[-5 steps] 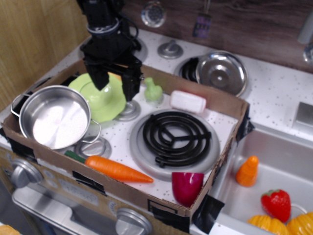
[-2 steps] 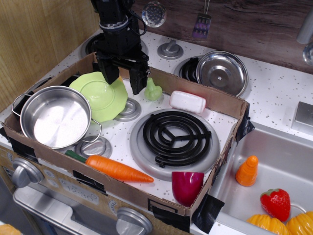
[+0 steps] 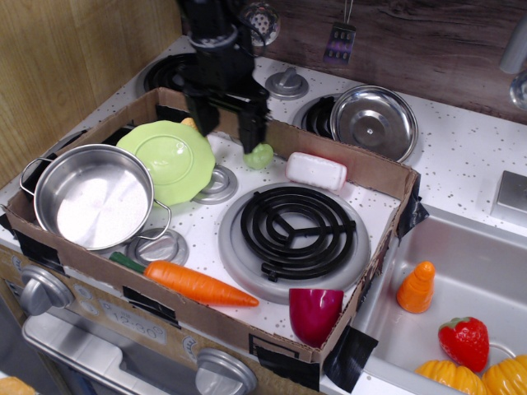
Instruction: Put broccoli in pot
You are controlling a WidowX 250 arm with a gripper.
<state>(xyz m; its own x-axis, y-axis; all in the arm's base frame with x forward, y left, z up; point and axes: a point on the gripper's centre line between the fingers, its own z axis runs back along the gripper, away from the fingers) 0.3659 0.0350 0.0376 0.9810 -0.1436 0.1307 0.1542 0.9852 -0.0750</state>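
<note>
Right now our black gripper [image 3: 226, 125] hangs spread beside the small light-green toy broccoli [image 3: 259, 155] near the box's back wall, and closing off-centre could knock it away from the shiny steel pot [image 3: 90, 197].

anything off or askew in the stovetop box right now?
Nothing spilled or damaged. The carrot lies on its side along the front wall of the cardboard box, and the green plate overlaps the rim of the pot, so it may sit tilted. The hand is over the broccoli, partly hiding it.
</note>
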